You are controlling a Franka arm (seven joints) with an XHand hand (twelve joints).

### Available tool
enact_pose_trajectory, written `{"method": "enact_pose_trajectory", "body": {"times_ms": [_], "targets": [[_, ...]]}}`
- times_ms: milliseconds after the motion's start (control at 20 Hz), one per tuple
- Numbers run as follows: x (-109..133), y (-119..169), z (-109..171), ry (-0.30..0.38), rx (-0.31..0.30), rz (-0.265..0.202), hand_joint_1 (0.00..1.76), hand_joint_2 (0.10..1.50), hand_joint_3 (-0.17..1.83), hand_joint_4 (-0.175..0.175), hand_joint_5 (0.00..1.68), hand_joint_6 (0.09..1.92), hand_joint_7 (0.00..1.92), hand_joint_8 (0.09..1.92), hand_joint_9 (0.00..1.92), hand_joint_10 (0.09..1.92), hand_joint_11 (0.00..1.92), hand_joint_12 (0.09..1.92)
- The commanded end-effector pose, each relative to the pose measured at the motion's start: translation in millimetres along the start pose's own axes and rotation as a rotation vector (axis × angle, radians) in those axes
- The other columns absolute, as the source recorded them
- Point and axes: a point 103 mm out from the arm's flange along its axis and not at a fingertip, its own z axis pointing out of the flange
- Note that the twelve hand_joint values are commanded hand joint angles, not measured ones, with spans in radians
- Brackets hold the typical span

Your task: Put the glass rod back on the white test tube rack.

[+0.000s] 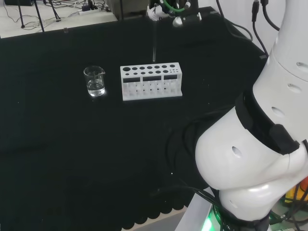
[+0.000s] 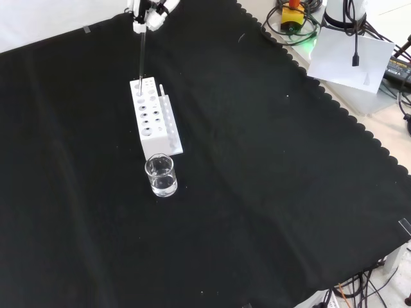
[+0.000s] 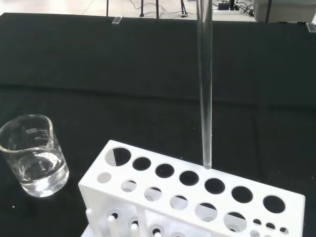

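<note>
Pinching the glass rod [image 3: 204, 84] upright, the hand [image 2: 149, 13] hangs above the white rack [image 1: 151, 81]. Its tip sits just over the rack's holes. A beaker [image 1: 95, 81] stands nearby.

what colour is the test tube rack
White, with dark round holes across its top. The test tube rack shows best in the wrist view.

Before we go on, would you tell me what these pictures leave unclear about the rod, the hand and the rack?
- The hand: cut off by the top edge in the front view; its hold on the glass rod cannot be judged.
- Rod tip: the wrist view shows it just above the white test tube rack, but which hole it is over is unclear.
- Beaker: clear liquid inside; its kind cannot be told.
</note>
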Motion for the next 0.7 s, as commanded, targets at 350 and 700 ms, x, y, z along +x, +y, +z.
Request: {"method": "enact_pose_trajectory", "body": {"times_ms": [350, 700], "targets": [[-9.3, 0.4, 11.6, 0.011, 0.015, 0.016, 1.3, 1.13, -0.17, -0.175, 1.34, 0.09, 1.08, 1.19, 1.64, 0.94, 1.65, 0.74], [-8.2, 5.6, 18.8, 0.013, 0.026, 0.019, 1.3, 1.13, -0.17, -0.175, 1.34, 0.09, 1.07, 1.19, 1.64, 0.94, 1.65, 0.74]]}}
